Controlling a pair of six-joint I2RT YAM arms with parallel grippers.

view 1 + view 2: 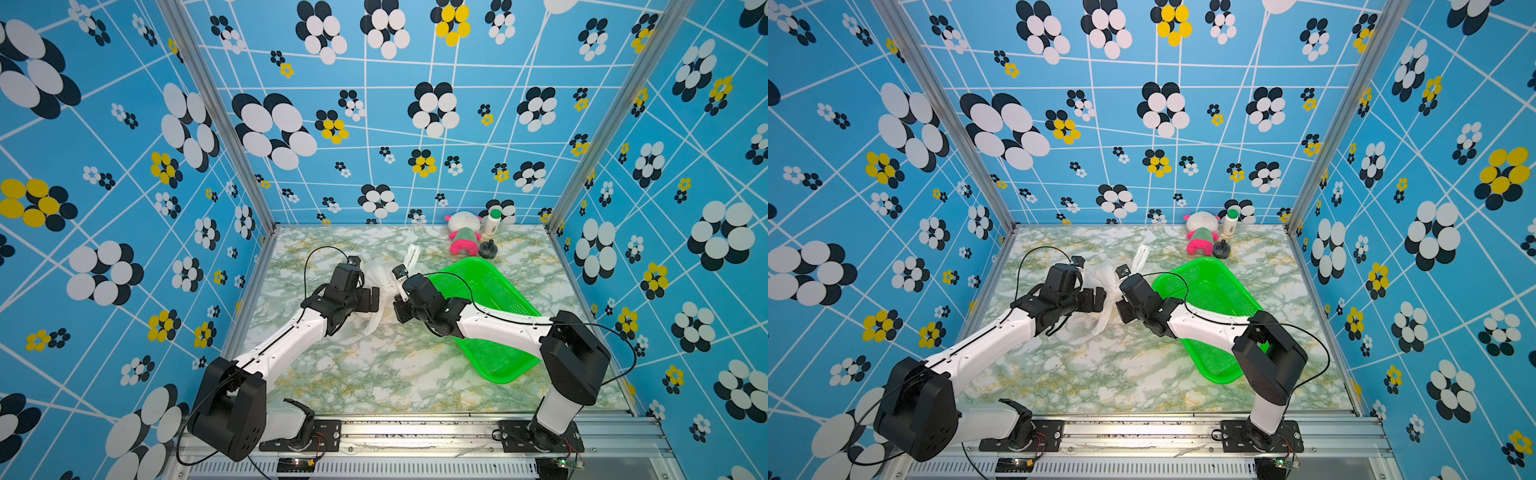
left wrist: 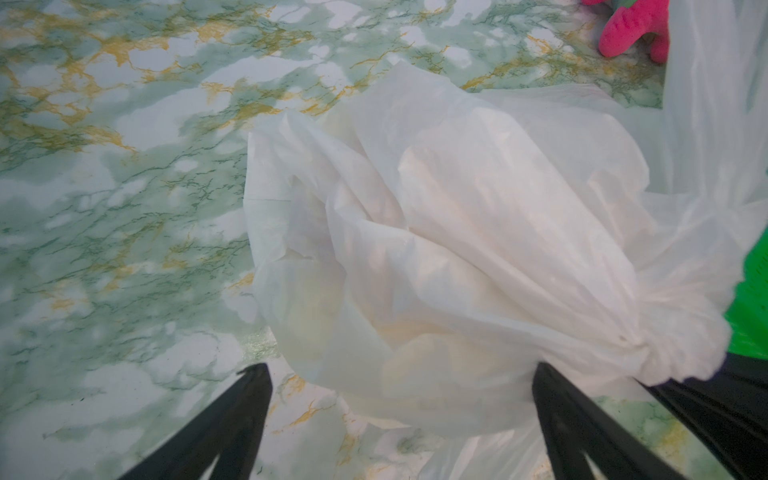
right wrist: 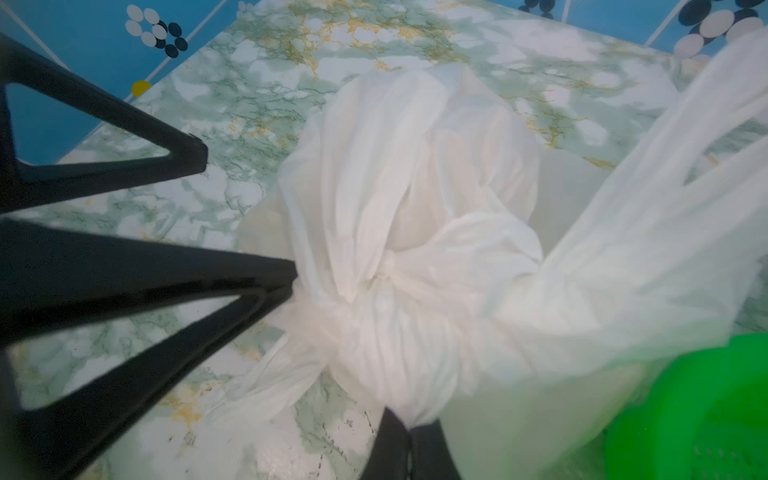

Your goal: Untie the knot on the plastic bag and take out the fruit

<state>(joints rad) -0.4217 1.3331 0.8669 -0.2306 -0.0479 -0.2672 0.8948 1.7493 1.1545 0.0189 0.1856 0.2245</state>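
Note:
The white plastic bag (image 1: 376, 272) lies on the marble table between my two grippers, its handle strips sticking out away from it. Its knot (image 3: 386, 274) is a twisted bunch of plastic. My right gripper (image 3: 409, 424) is shut on a fold of the bag just beside the knot. My left gripper (image 2: 401, 374) stands open on the bag's other side, and the bag's body (image 2: 436, 228) bulges between its fingers (image 2: 253, 386) without being pinched. The fruit is wrapped inside the bag; only faint yellowish tints (image 2: 415, 345) show through the plastic.
A green basket (image 1: 498, 307) lies under and behind my right arm. At the back right stand a pink-and-white plush toy (image 1: 463, 232), a white bottle (image 1: 493, 222) and a small black object (image 1: 488, 249). Patterned walls close in three sides of the table.

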